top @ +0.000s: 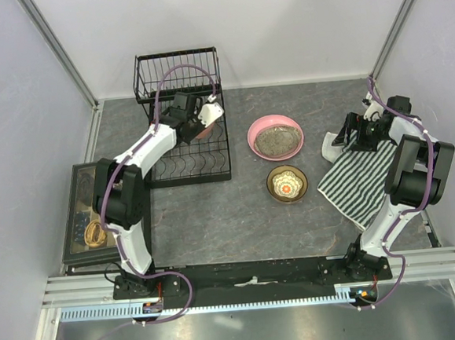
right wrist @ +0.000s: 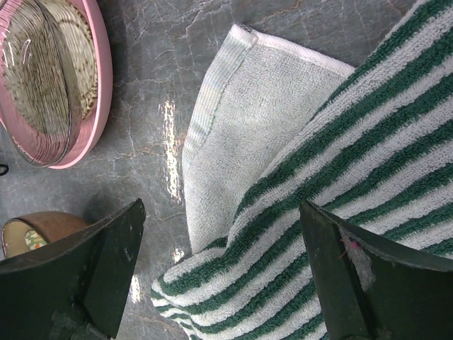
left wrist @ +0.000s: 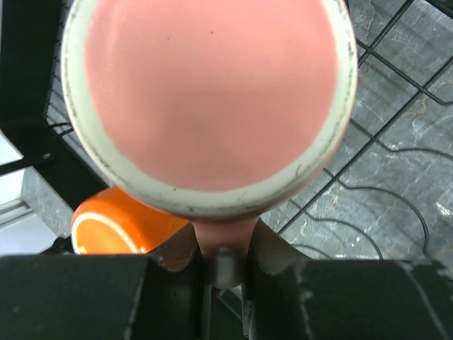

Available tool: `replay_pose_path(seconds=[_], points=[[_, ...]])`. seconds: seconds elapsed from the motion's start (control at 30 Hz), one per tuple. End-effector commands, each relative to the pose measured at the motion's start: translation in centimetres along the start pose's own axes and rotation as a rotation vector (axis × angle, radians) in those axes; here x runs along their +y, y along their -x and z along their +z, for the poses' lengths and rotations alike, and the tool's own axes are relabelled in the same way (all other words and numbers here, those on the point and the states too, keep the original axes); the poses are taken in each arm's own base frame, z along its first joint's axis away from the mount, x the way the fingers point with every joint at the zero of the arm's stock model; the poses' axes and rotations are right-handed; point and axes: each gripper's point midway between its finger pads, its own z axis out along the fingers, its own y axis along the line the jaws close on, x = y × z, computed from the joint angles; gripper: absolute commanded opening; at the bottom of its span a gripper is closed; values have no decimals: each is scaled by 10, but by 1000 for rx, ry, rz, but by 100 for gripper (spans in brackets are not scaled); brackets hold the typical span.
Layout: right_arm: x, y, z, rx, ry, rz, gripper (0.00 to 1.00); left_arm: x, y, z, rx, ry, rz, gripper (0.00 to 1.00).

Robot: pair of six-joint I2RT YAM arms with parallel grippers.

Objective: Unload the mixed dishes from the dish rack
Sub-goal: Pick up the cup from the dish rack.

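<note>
My left gripper (top: pixel 201 118) is over the black wire dish rack (top: pixel 198 163), shut on the handle of the pink mug (top: pixel 207 127). In the left wrist view the pink mug (left wrist: pixel 209 92) fills the frame, its handle pinched between my fingers (left wrist: pixel 177 258). The orange mug (left wrist: pixel 117 227) lies under it in the rack (left wrist: pixel 396 149). The wide pink dish (top: pixel 275 137) and the tan-brown bowl (top: pixel 287 183), with the small white patterned bowl (top: pixel 288 184) inside it, sit on the table. My right gripper (top: pixel 343 139) is open and empty over the striped cloth (right wrist: pixel 340 177).
The striped cloth (top: pixel 362 177) lies at the right. A black-framed box of trinkets (top: pixel 89 212) stands at the left edge. The right wrist view shows the pink dish (right wrist: pixel 49 78) and the brown bowl (right wrist: pixel 35 230) at its left.
</note>
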Motion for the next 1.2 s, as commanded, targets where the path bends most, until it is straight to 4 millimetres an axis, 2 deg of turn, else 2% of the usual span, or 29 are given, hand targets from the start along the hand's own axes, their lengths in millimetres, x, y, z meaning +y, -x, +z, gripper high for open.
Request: replay_pose_path(seconds=[0.0, 0.07, 0.23, 0.47, 0.57, 0.6, 0.63, 0.67, 0.73, 0.77, 0.8, 0.83, 0.87, 0.93, 0.97, 1.0, 1.17], points=[[4, 15, -3, -30, 19, -43, 98, 40, 46, -51, -209, 113, -94, 2], [6, 16, -4, -33, 21, -47, 98, 40, 48, -62, -229, 104, -111, 1], [13, 24, -12, -59, 20, -63, 98, 23, 52, -82, -279, -8, -187, 2], [48, 41, -31, -133, 24, -157, 98, 3, 60, -122, -378, -137, -337, 2], [71, 48, -37, -161, 30, -205, 98, -12, 66, -139, -421, -208, -395, 2], [85, 49, -35, -162, 37, -239, 98, -19, 69, -143, -440, -250, -407, 2], [88, 50, -36, -169, 8, -263, 98, -22, 71, -151, -455, -267, -422, 2], [109, 52, -38, -186, 12, -321, 98, -28, 73, -154, -463, -298, -450, 2], [122, 48, -37, -194, -43, -395, 98, -37, 79, -165, -496, -363, -471, 1], [148, 47, -39, -223, -27, -467, 98, -40, 82, -169, -505, -389, -497, 2], [156, 37, -35, -217, -26, -492, 98, -46, 87, -175, -526, -431, -499, 2], [160, 36, -37, -235, -36, -512, 98, -50, 89, -179, -537, -459, -506, 1], [188, 34, -42, -280, -15, -574, 98, -52, 92, -185, -549, -485, -523, 2], [198, 23, -42, -301, 8, -599, 98, -59, 100, -195, -582, -550, -528, 2], [215, 25, -51, -355, 34, -642, 98, -60, 104, -201, -594, -577, -546, 1], [216, 19, -51, -361, 36, -656, 98, -62, 109, -208, -617, -615, -553, 2], [256, 23, -74, -471, 81, -766, 98, -68, 130, -232, -674, -781, -654, 2]])
